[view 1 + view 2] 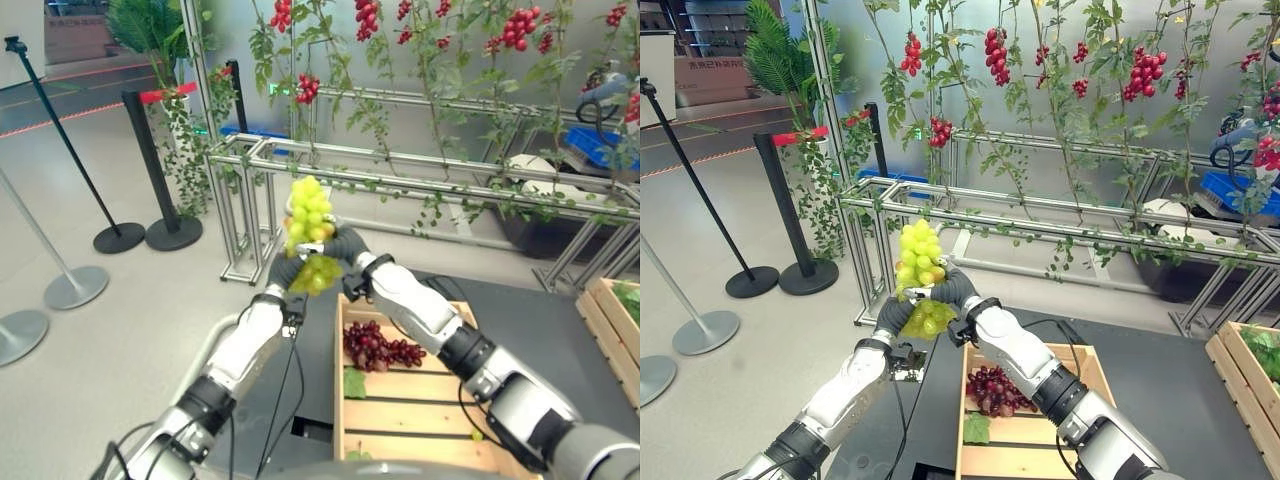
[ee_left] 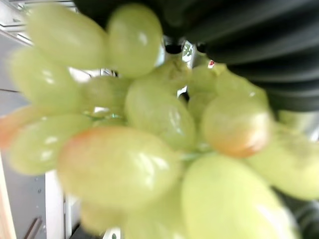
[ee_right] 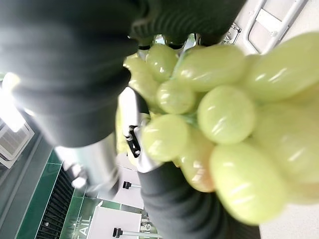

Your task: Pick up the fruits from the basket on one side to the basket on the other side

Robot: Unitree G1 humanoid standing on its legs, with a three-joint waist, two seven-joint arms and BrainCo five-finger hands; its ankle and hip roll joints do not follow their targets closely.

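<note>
Where the left robot hand [image 1: 285, 268] and right robot hand [image 1: 346, 250] meet, both clasp one green grape bunch [image 1: 308, 212]: pale oval berries, some blushed orange, standing above them. Fingers mostly hidden by fruit. Below the right robot hand, red grapes [image 1: 381, 347] lie in a wooden crate [image 1: 400, 410].
</note>
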